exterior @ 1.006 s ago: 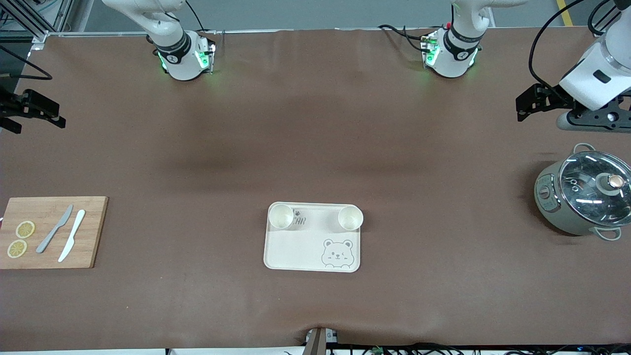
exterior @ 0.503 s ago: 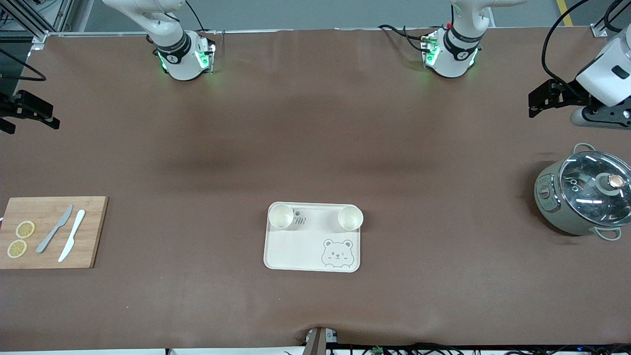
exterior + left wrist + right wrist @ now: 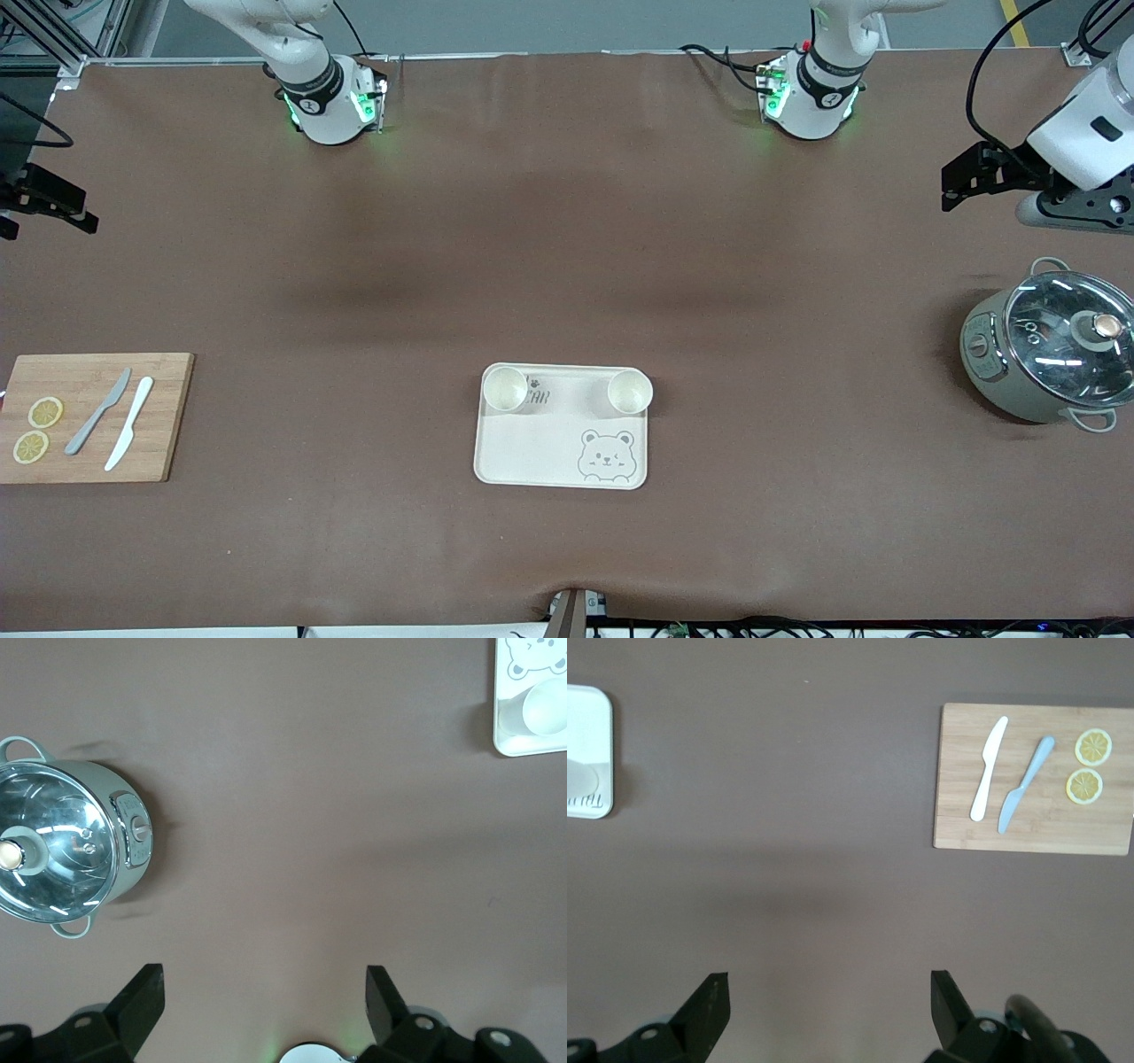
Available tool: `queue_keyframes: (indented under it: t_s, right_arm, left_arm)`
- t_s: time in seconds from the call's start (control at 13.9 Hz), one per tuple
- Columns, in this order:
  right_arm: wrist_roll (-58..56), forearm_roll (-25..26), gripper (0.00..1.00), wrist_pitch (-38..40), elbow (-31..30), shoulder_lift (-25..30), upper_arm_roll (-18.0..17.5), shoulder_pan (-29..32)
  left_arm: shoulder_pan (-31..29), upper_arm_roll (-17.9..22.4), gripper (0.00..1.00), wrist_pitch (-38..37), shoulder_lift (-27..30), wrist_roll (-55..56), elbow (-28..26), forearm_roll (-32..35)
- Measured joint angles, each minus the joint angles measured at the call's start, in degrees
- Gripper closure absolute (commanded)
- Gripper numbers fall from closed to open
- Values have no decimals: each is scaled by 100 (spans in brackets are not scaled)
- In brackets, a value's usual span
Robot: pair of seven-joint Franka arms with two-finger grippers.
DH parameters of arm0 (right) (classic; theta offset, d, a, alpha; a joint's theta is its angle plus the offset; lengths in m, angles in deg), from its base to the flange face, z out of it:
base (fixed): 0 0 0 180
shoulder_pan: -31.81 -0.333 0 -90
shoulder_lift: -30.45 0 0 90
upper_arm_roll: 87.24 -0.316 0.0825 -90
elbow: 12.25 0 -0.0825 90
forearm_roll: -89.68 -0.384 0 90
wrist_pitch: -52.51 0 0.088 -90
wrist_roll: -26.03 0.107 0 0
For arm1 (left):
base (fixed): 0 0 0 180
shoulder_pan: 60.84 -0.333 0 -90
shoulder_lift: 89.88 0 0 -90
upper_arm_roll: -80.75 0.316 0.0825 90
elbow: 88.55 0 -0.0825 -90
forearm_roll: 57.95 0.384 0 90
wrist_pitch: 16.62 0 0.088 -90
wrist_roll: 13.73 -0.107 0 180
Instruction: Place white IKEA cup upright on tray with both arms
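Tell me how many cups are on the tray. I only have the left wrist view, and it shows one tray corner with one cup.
Observer: Two white cups stand upright on the tray, one at the corner toward the right arm's end, the other at the corner toward the left arm's end.
Operator: Where is the right claw?
Observer: The right claw hangs open and empty over the right arm's end of the table. Your left claw is open over the left arm's end, by the pot.
Operator: What lies at the right arm's end?
Observer: A wooden cutting board carrying two knives and two lemon slices.
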Motion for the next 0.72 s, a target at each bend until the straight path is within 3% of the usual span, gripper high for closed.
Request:
queue_keyframes:
  t_s: [0.72]
  right_arm:
    - [126, 0, 0, 126, 36, 0, -63, 5]
  left_arm:
    - [-14, 17, 0, 48, -19, 228, 82, 0]
